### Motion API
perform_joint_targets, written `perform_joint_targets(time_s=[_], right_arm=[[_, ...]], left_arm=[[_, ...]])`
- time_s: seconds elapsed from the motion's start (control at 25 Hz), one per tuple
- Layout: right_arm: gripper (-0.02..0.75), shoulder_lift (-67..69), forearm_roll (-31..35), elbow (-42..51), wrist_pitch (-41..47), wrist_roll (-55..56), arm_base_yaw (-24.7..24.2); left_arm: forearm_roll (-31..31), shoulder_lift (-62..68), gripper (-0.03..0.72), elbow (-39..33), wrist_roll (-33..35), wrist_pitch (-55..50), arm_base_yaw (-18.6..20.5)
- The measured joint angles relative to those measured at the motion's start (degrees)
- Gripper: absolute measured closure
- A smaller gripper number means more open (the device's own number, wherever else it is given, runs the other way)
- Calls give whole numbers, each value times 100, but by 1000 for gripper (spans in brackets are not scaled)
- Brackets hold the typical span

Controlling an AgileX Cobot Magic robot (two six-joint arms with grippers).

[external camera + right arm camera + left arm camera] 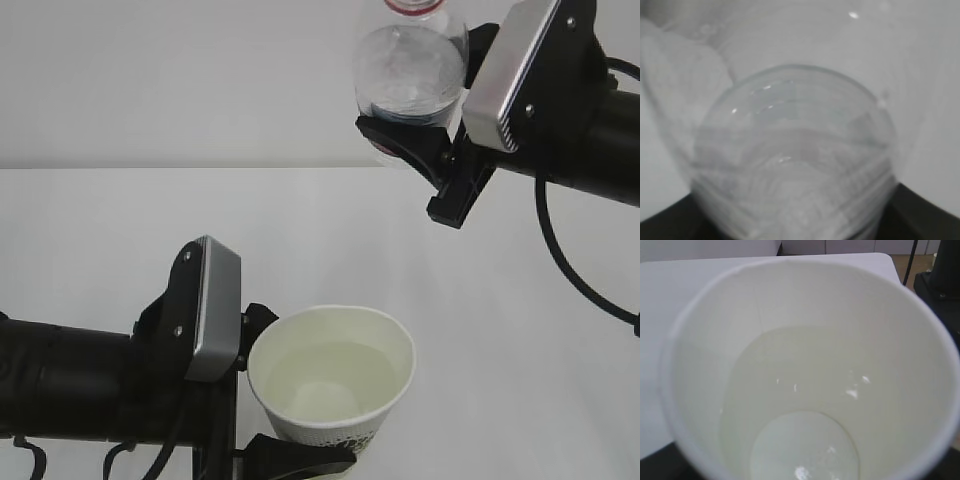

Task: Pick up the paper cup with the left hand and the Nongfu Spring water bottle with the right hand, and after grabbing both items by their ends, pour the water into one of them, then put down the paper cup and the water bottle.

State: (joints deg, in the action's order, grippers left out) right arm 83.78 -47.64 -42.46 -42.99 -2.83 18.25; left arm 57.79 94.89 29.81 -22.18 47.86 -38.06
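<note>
Now, cup (pixel 333 385): white paper, upright, low in the exterior view, just right of the left arm; rolled rim round and undented, dark print near its base.
Water (pixel 800 410): clear, pale, pooled in the cup; surface sits well below the rim, with small highlights on it.
Left hand (pixel 270 390): clamped on the cup, one black finger (pixel 258 322) touching the wall near the rim on the far side, the other (pixel 300 458) against the lower wall on the near side; grey plate housing just behind.
Left wrist view: looks straight down into the cup, which fills nearly the whole picture; fingers blurred and dark in the bottom corners there.
Bottle (pixel 410 65): clear ribbed plastic, held high at upper right, well apart from the cup and above it; red neck ring at the top edge of the picture, neck up; cap end cut off by the frame.
Right hand (pixel 415 140): gripping the bottle around its lower body, black fingers (pixel 395 133) wrapped against the plastic; grey plate housing to the right, black cable looping below the arm.
Right wrist view: blurred rounded wall of the bottle fills it; contents cannot be told.
Table (pixel 500 330): plain white, under both arms.
Wall (pixel 150 80): plain pale, behind the table.
</note>
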Motion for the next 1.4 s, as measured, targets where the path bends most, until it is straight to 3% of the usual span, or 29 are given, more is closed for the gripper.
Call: perform_joint_targets(time_s=[0.84, 1.4], right_arm=[[260, 0, 11, 0, 0, 283, 0], [260, 0, 1041, 0, 271, 234, 0]], left_arm=[[0, 0, 125, 0, 0, -71, 0], [0, 0, 125, 0, 0, -83, 0]])
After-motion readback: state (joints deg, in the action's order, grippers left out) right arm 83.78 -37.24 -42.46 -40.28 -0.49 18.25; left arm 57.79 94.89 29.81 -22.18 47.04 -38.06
